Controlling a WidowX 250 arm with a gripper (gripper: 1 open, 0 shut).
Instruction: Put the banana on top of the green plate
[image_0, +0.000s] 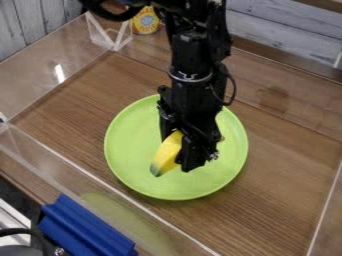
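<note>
The black robot gripper (178, 160) points straight down over the large round lime-green plate (134, 132), and its fingers are clamped on the small curved yellow toy banana (166, 153) — a firm grasp, the fruit hanging nearly upright between the jaws. The banana's dark lower tip sits right down at the plate's smooth surface, inside the shallow rim — whether it touches, I cannot tell. The plate rests on the brown wood-grain table (80, 90), with clear plastic walls around and a blue ribbed object (83, 232) near the front edge.
</note>
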